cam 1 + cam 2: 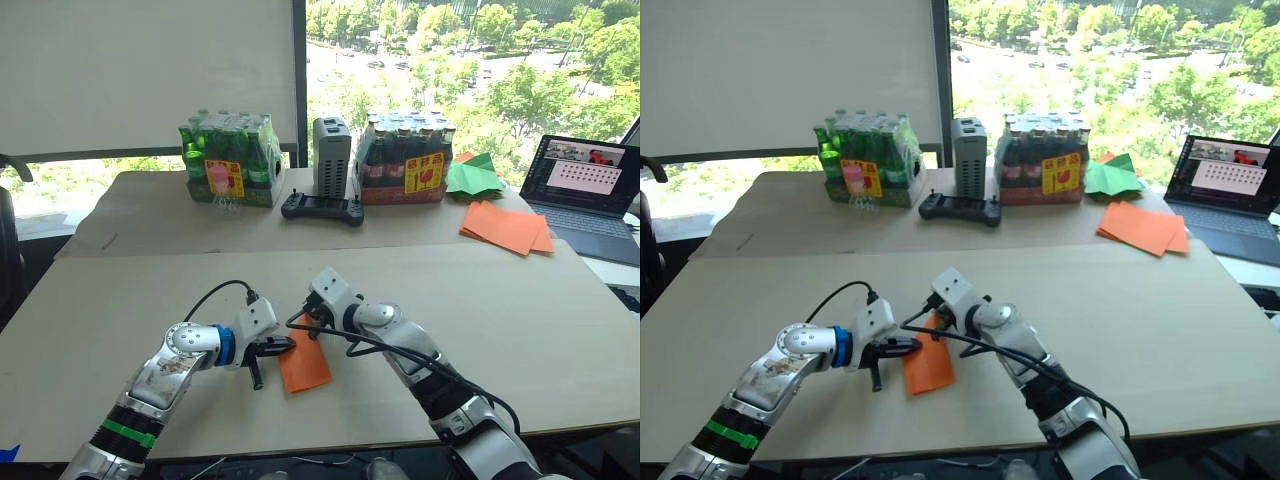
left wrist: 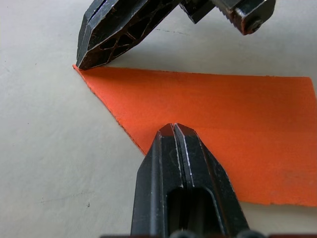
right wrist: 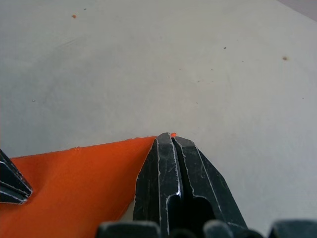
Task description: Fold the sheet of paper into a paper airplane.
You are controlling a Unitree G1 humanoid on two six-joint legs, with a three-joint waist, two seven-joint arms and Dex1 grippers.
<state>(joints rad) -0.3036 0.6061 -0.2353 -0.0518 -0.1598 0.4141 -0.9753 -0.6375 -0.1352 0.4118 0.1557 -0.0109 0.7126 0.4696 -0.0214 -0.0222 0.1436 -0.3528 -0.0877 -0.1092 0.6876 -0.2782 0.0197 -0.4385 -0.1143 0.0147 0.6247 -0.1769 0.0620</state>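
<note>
**Both grippers closed, tips down on the folded orange sheet**

Left gripper point(image 2: 174, 130): fingers pressed together with no gap, holding nothing; the tip rests on the slanted edge of the sheet of paper point(image 2: 208, 119).

Right gripper point(image 3: 172, 140): fingers likewise pressed together, nothing between them; the tip bears on the pointed corner of the sheet.

Sheet of paper: bright orange, lying flat on the pale table point(image 1: 520, 300), narrow in outline with one slanted edge running to a point. It sits at the near side of the table, between the two grippers, well apart from the stack of orange sheets point(image 1: 506, 227) at the far right.
</note>
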